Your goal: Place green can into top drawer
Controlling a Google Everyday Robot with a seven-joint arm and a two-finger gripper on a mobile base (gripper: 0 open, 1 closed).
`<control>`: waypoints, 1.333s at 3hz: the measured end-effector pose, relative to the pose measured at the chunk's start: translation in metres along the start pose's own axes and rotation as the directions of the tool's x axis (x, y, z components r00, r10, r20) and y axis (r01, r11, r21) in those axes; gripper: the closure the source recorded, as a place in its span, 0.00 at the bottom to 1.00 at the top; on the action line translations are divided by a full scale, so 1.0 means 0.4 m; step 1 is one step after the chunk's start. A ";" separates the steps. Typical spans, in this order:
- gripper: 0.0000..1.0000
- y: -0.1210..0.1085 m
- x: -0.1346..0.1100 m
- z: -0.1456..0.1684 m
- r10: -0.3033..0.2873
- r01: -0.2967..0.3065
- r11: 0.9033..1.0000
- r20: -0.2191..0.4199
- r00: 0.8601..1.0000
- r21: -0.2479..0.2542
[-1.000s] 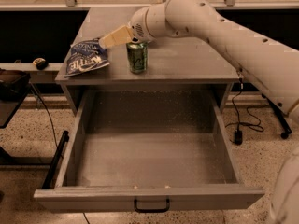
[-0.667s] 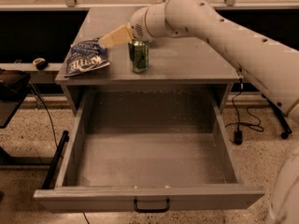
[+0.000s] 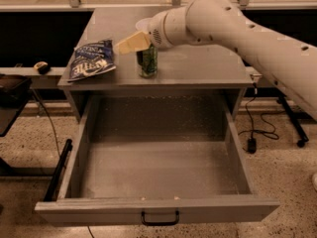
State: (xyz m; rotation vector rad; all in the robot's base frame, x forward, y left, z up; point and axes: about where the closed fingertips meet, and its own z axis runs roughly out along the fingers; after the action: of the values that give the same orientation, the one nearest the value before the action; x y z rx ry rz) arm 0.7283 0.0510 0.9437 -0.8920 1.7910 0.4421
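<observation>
The green can stands upright on the cabinet top, near its front edge and left of centre. My gripper is at the can's upper left, right against its top, at the end of the white arm that reaches in from the right. The top drawer is pulled fully out below the cabinet top. Its speckled grey inside is bare and its small black handle is at the front centre.
A blue chip bag lies on the cabinet top left of the can. A white bowl's rim shows behind the arm. A black stand is at the left, and cables with a plug lie on the floor at the right.
My gripper has shifted slightly right, closer over the can's top. The can, bag and drawer are where they were.
</observation>
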 end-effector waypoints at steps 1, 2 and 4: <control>0.00 0.000 0.033 -0.049 0.025 -0.024 0.999 -0.009 1.000 0.034; 0.00 0.003 0.066 -0.072 0.061 -0.061 0.997 -0.007 0.998 0.049; 0.37 0.012 0.118 0.002 0.121 -0.121 0.992 0.016 0.993 0.037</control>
State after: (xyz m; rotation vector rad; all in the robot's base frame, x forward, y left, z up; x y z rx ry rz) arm 0.7162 0.0375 0.8997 -0.7551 1.8412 0.4887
